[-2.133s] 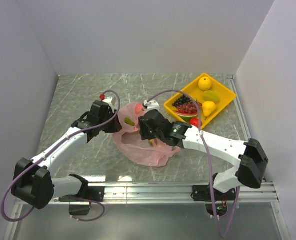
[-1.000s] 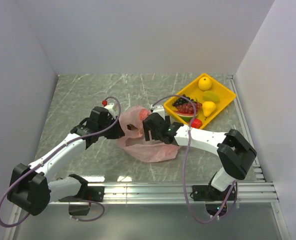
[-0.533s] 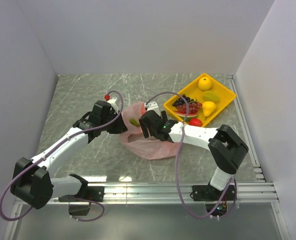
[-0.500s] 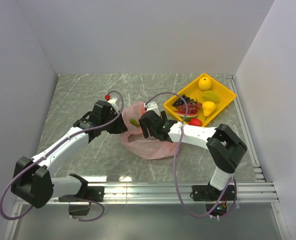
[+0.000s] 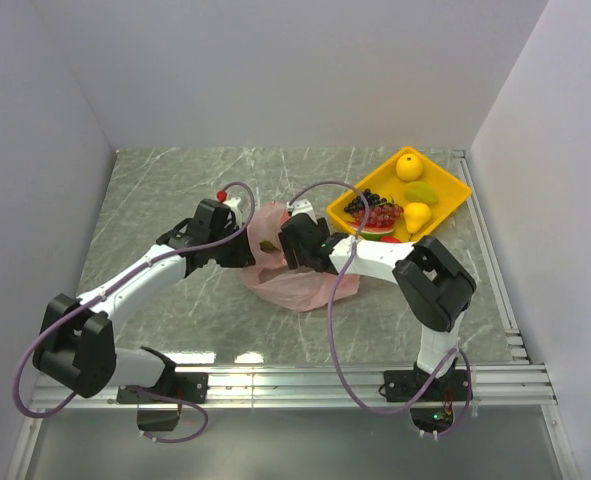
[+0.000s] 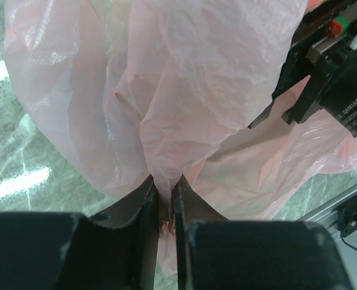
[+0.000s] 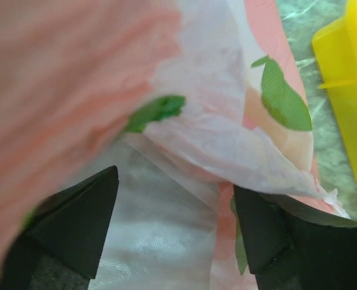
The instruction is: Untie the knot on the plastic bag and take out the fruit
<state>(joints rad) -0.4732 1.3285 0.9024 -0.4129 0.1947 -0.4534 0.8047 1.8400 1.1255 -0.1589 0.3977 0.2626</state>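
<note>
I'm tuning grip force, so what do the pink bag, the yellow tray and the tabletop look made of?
The plastic bag: thin translucent plastic film, faintly glossy; it crinkles and folds sharply.
The yellow tray: probably rigid moulded plastic, smooth and evenly coloured.
The table: hard, glossy, grey-green with white veins; stone or printed laminate, I cannot tell.

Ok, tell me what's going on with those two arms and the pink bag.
Both arms are working on the pink plastic bag. The left hand is shut, pinching a fold of its plastic, while the right hand sits open against the bag from the other side. Several fruits lie in the yellow tray beside it; whether any are inside the bag can't be told.
</note>
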